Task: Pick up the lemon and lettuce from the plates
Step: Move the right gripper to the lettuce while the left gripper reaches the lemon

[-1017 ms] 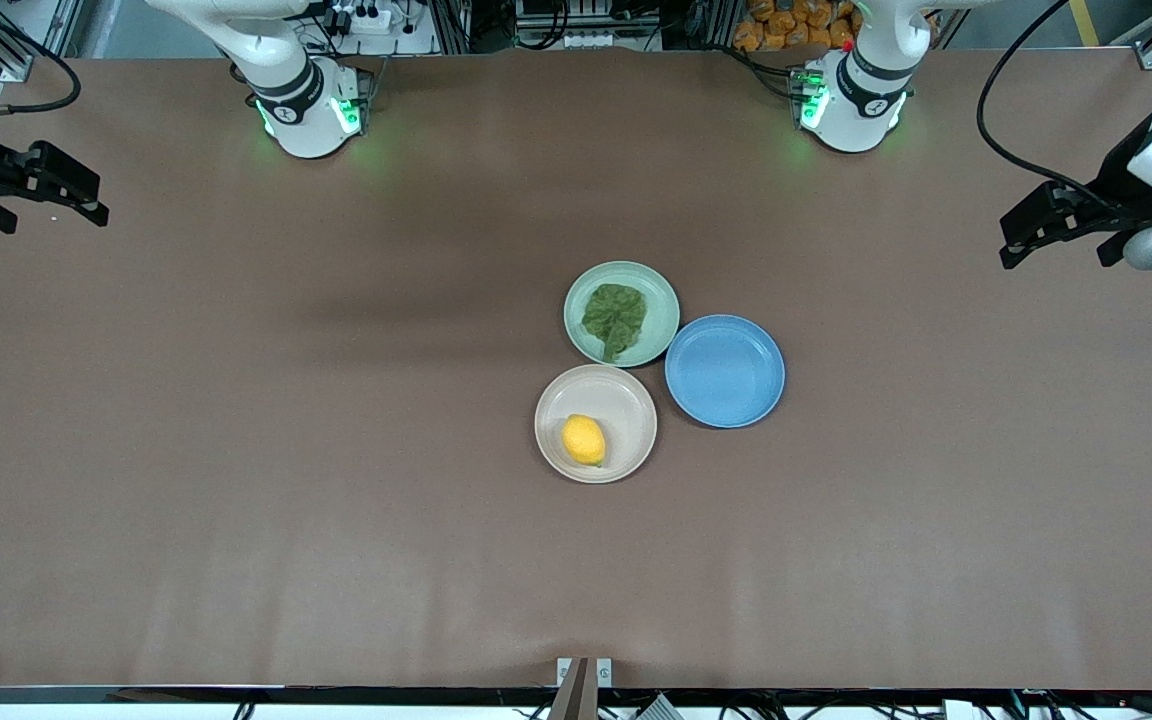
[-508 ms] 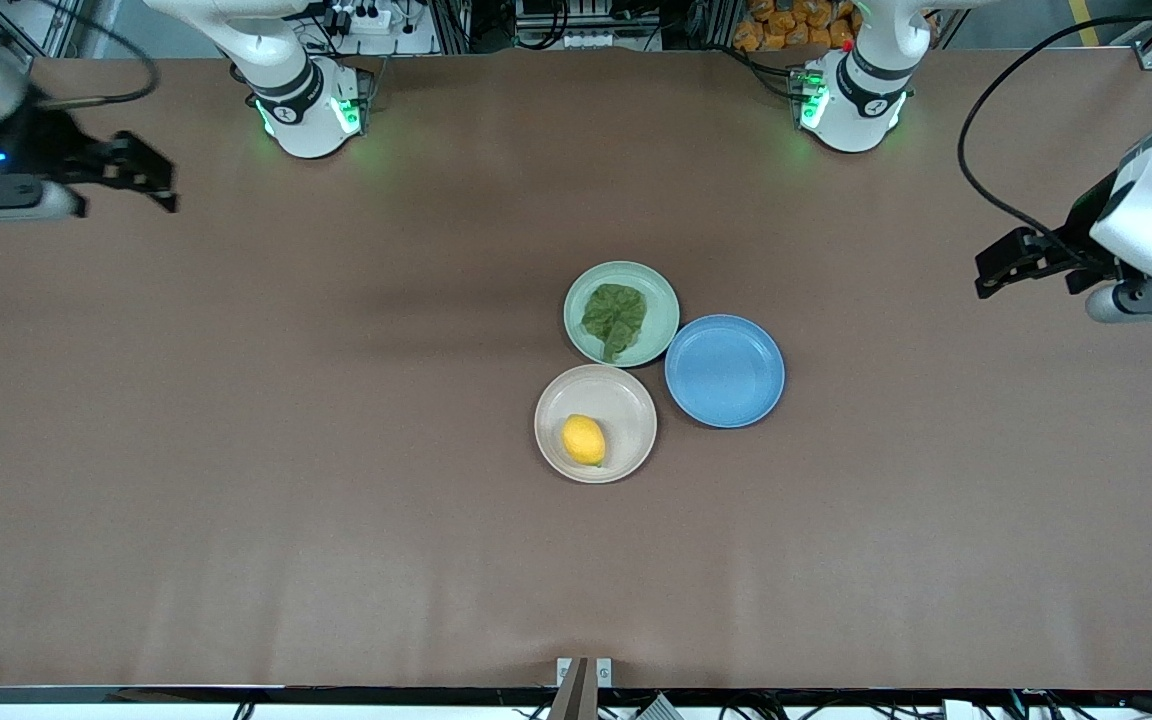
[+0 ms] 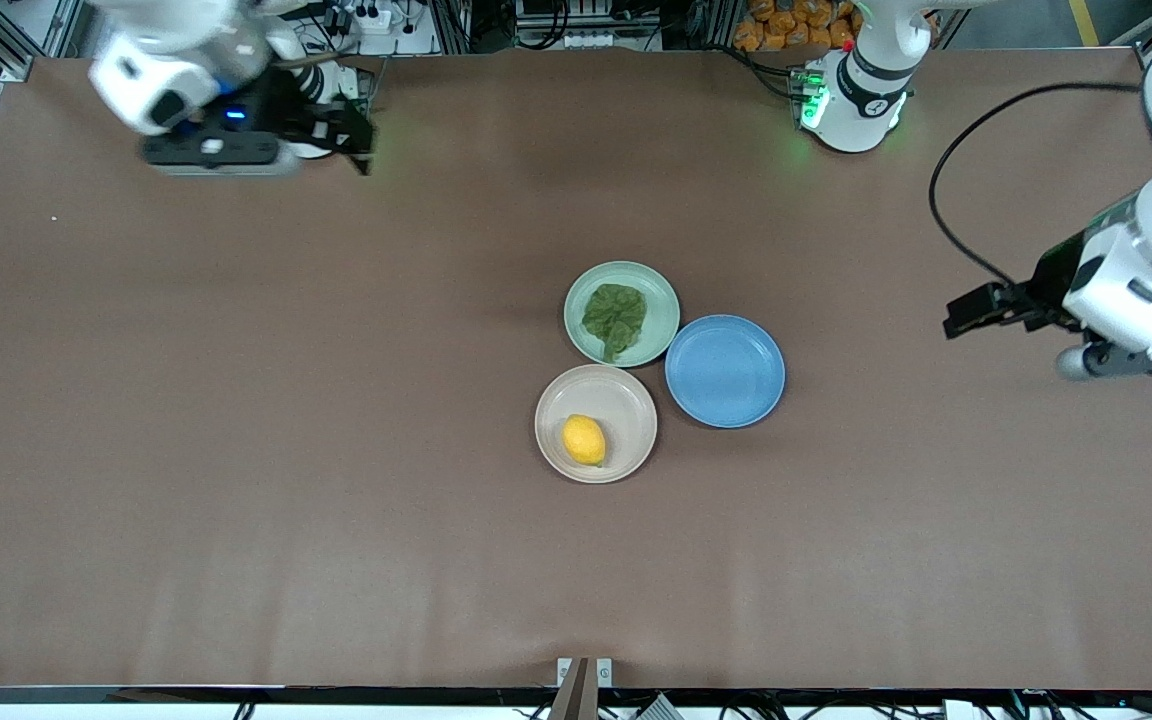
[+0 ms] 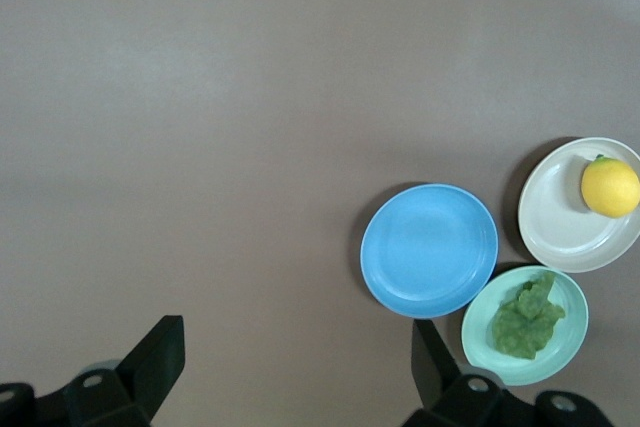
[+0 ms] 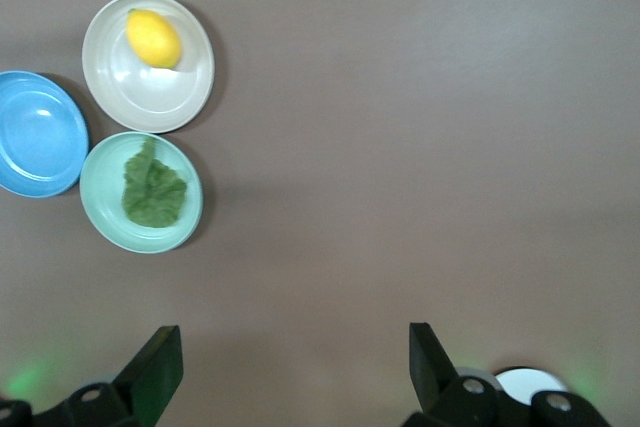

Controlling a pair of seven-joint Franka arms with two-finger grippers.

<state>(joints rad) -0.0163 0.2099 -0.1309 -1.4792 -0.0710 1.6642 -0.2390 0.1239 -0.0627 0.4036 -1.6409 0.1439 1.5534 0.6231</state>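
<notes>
The yellow lemon (image 3: 584, 440) lies on the beige plate (image 3: 628, 400). The dark green lettuce (image 3: 614, 318) lies on the mint green plate (image 3: 663, 312), which touches the beige plate. My left gripper (image 3: 966, 322) is open and empty over bare table toward the left arm's end, well apart from the plates. My right gripper (image 3: 356, 135) is open and empty over the table by the right arm's base. The left wrist view shows the lemon (image 4: 610, 187), the lettuce (image 4: 525, 314) and the left gripper (image 4: 293, 357). The right wrist view shows the lemon (image 5: 153, 39), the lettuce (image 5: 153, 192) and the right gripper (image 5: 290, 357).
An empty blue plate (image 3: 725, 371) sits beside the other two plates, toward the left arm's end; it also shows in the left wrist view (image 4: 430, 250) and the right wrist view (image 5: 38, 133). The brown table (image 3: 236, 450) is bare around the plates.
Both arms have swung in from the table's ends. The right gripper has moved to a spot by its base; the left gripper has come closer to the plates. The plates, lemon and lettuce have not moved.
</notes>
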